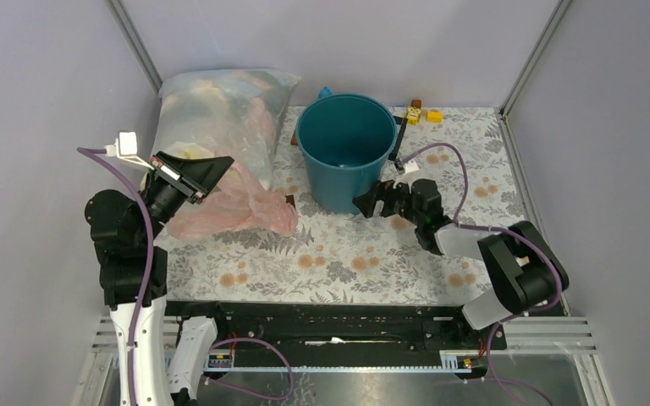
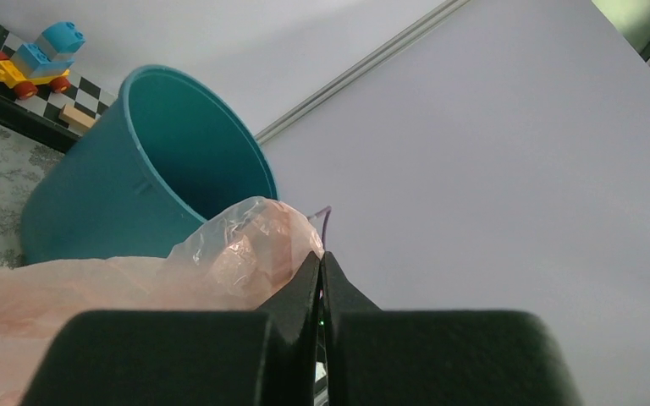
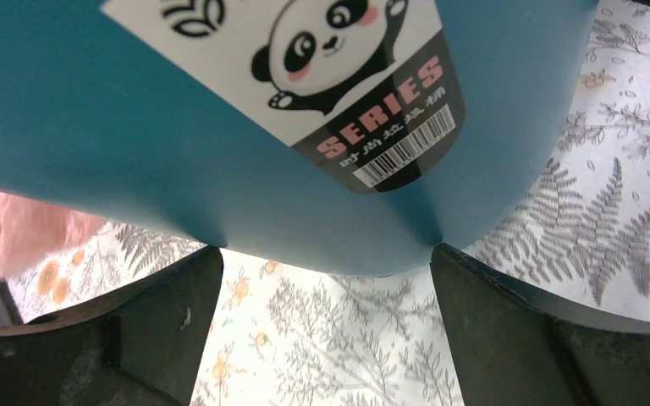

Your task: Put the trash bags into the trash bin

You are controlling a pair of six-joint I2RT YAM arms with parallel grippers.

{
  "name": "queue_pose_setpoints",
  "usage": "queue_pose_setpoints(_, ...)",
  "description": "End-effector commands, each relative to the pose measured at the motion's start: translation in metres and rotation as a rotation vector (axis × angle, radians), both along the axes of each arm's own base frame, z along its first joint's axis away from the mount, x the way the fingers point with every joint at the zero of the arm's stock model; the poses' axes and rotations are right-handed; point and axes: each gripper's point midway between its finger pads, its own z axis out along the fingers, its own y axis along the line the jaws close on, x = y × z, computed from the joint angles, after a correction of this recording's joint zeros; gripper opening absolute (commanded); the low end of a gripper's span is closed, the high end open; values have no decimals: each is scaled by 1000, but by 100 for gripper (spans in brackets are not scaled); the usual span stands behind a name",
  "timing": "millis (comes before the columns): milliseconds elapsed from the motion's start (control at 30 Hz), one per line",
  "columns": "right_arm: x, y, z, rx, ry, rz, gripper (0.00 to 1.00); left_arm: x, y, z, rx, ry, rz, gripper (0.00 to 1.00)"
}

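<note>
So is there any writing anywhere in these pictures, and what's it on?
"SERIES": pink capitals on the panda sticker stuck to the trash bin.
Small characters under that word: too small to read.
Barcode below them: no legible digits.
Black leaf drawing at the sticker's top edge: cut off, not writing.
Other two views: no text.

Right wrist view cuts the trash bin (image 3: 93, 127) off mid panda label (image 3: 330, 76); overhead, the little toys (image 1: 423, 112) behind it are too small to identify.
</note>
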Motion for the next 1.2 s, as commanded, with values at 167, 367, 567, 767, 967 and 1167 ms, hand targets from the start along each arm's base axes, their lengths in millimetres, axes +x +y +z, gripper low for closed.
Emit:
queue_pose_setpoints(167,31,6,31,51,-84,-68,100,31,-4,-18,21,10,-47,0)
queue_pose_setpoints(367,10,-14,41,-4,-96,-102,100,53,-27,-33,42,60,-91,0)
queue_pose_setpoints(567,-12,-30,61,-21,-83,-130,100,35,-86,-39,82,59,-244,0)
queue_pose_setpoints(767,-39,-39,80,-2,-32,-134,100,7,-119,-30,98,34,-348,0)
queue_pose_setpoints(967,-82,-13,108,87,6,101,100,-37,-191,-18,138,-23,-556,0)
queue_pose_setpoints(1167,-111,-8,114,159,56,180,99,-34,-219,-43,266,13,-550,0)
